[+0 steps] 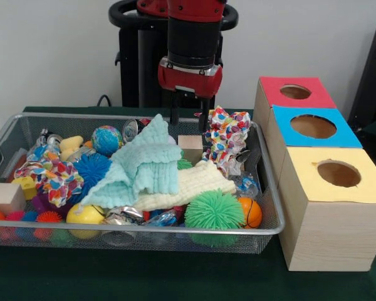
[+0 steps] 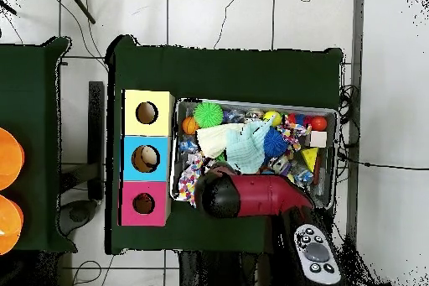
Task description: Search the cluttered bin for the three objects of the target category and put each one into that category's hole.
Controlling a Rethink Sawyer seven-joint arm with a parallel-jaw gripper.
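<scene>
front view, nearest first: green spiky ball (image 1: 214, 212) and small orange ball (image 1: 251, 212) sit against the near wall of the wire bin (image 1: 144, 233), well in front of the gripper (image 1: 187, 117). next back, a cream cloth (image 1: 188, 182) under a mint cloth (image 1: 144, 164), just in front of and below the fingertips. a wooden block (image 1: 190, 148) lies almost straight beneath the gripper. a colourful patterned cloth (image 1: 229, 143) is bunched just beside it, on the side toward the boxes.

gripper hangs above the bin's far side, two dark fingers (image 1: 173, 114) parted a moderate way, nothing between them. target category isn't stated; candidates are the balls, cloths or blocks, all in the bin.

judgement: step in hand looks like a descent onto the far clutter. doing it well means dropping straight onto one item, fingers straddling it, clear of the bin's rim and of loose cloth folds that could drag neighbours up.

front view shows finger spacing and height. overhead view hides both under the arm (image 2: 251, 196), but shows the yellow box (image 2: 147, 113), blue box (image 2: 146, 158) and red box (image 2: 143, 203) in line beside the bin, each with its hole open.
</scene>
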